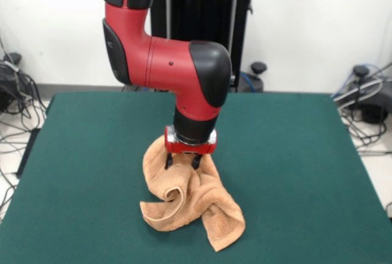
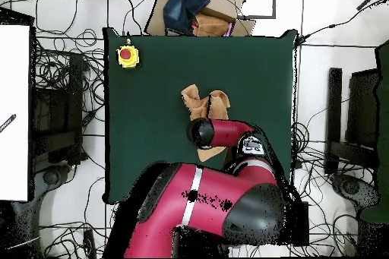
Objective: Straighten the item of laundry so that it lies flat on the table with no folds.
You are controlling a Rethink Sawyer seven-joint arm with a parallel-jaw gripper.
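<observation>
The item of laundry, a peach-orange towel, lies crumpled and twisted into thick folds near the front middle of the green table. One corner trails toward the near edge. My gripper comes straight down onto the towel's far part. Its fingers stand apart, open, with their tips pressed into the cloth and fabric bunched between them. In the overhead view the towel shows as a rumpled heap on the table, just beyond the arm's black wrist, which hides the gripper.
A yellow box with a red button sits at one table corner. Past the table edge lie a cardboard box and blue cloth. Cables cover the floor on all sides.
</observation>
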